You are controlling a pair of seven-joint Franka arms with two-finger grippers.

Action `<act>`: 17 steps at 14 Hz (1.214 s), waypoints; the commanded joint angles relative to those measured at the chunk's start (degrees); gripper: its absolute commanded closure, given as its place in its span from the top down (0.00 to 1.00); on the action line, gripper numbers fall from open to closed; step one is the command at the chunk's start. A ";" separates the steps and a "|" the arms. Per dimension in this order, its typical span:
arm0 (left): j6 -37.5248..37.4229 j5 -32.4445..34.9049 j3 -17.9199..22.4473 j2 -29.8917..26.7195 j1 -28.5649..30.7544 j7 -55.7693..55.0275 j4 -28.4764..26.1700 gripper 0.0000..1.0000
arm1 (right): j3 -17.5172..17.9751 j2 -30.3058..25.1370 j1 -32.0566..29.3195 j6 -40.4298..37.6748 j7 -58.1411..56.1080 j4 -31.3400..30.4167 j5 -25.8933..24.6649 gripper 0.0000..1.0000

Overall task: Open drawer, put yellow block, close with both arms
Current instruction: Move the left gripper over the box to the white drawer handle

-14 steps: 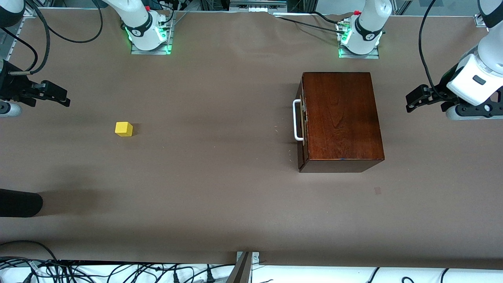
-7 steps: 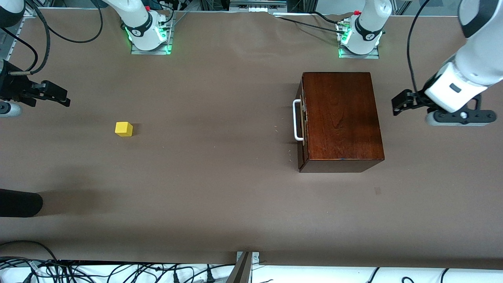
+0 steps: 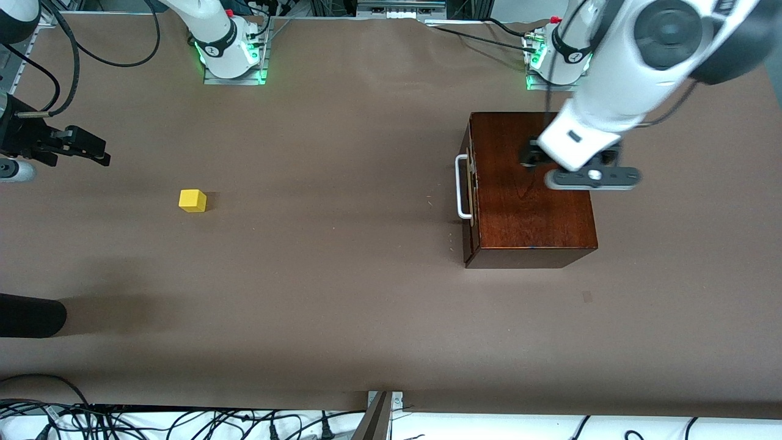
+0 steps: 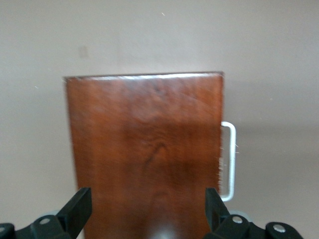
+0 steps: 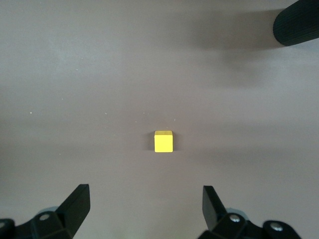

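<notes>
We have the left pincer (image 3: 530,154) up in the air over the top of the mahogany box (image 3: 531,189), fingers (image 4: 75,211) spread wide and holding nothing. The drawer (image 3: 468,189) is shut, and its white handle (image 3: 461,186) sits on the box face that looks toward the right arm's end of the worktop (image 3: 342,293). That is the relation everything turns on: from the left pincer, the handle lies past the box edge and lower down, so we judge this pincer must clear the edge and drop to reach it. The handle's long axis runs along the drawer front, from nearer the front camera to farther from it, and the left wrist view shows the spread fingers set across that line.

The left arm is far closer to the handle. The right pincer (image 3: 85,150) waits over the worktop at its own end, jaws spread and empty, with the yellow block (image 3: 192,200) sitting on the worktop near it. In the right wrist view the block (image 5: 163,142) lies between the lines of the 2 fingers (image 5: 75,204), well apart from them.

The worktop is a plain brown sheet. A dark rounded object (image 3: 30,315) pokes in at the right arm's end, well apart from the block.
</notes>
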 commanded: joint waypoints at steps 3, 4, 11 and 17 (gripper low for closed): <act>1.23 1.59 0.49 5.34 -7.87 -9.78 1.90 1.00 | 0.43 0.11 -0.27 -0.37 -0.04 0.03 -0.58 1.00; 1.50 1.59 0.49 6.74 -9.02 -10.75 1.81 1.00 | 0.43 0.11 -0.27 -0.37 -0.04 0.03 -0.67 1.00; 5.01 2.91 0.49 13.60 -16.05 -20.86 1.54 1.00 | 0.43 0.11 -0.09 -0.19 -0.04 0.11 -0.67 1.00; 9.32 7.39 0.31 19.67 -19.14 -20.18 1.28 1.00 | 0.43 0.46 -0.09 0.07 -0.04 0.11 -0.76 1.00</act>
